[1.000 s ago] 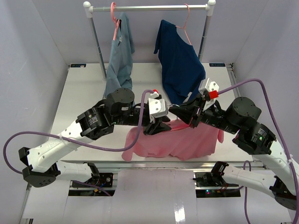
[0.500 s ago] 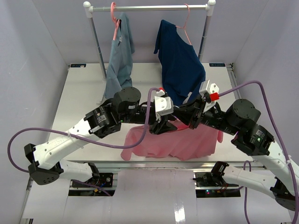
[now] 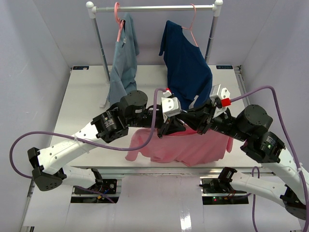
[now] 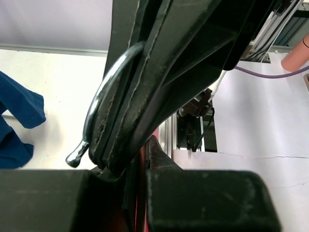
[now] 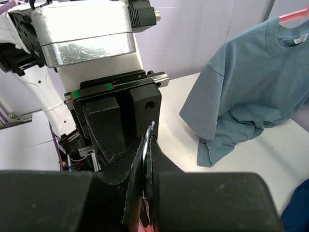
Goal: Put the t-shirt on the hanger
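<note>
The salmon-pink t-shirt [image 3: 193,147] hangs bunched below both grippers near the table's front edge. My right gripper [image 3: 195,122] [image 5: 147,145] is shut on the hanger's thin metal hook [image 5: 146,137], which curves up between its fingers. Nose to nose with it, my left gripper [image 3: 173,128] [image 4: 142,150] has its jaws drawn close on a pink-red strip of the hanger just below the hook [image 4: 99,101]. The hanger's shoulders are hidden by the grippers and the cloth.
A white rail [image 3: 154,7] stands at the back of the table. A grey-blue shirt [image 3: 123,63] [image 5: 246,82] and a navy shirt [image 3: 186,67] [image 4: 17,121] hang on it from pink hangers, the navy hem close behind the grippers.
My left arm has swung right, up against the right gripper, and its jaws have narrowed onto the hanger. The right arm and t-shirt have shifted slightly right.
</note>
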